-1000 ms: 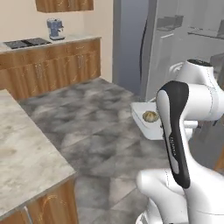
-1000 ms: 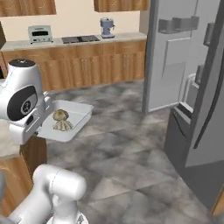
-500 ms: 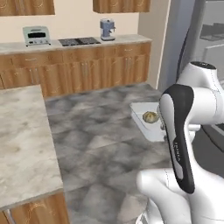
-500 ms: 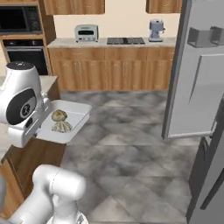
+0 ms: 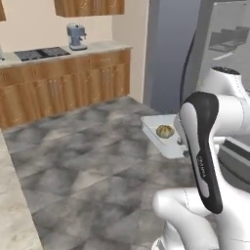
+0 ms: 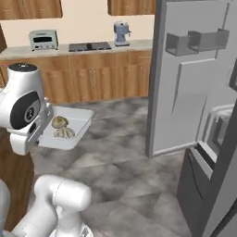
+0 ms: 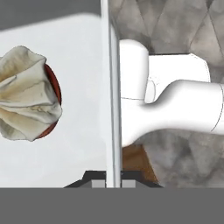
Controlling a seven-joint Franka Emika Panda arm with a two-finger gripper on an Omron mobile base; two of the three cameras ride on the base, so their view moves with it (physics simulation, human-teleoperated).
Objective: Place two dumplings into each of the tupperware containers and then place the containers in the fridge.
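Shift since half a second back: whole scene has been swung round by the base, so the open fridge is now seen close on the right of the right base view instead of at the edge; nothing on the floor has been moved.
Claw: pressed together on the wall of the tupperware container, which is pinched at its rim and carried out in front of the arm, roughly level.
Cargo: two dumplings are seen lying side by side inside the box in the right base view.
Fridge: door is swung open, its door bins are visible; still well apart from the box.
Meaning for the task: one filled container is judged to be on its way in; the approach is not yet done.
Far wall: coffee machine and toaster are left on the counter.
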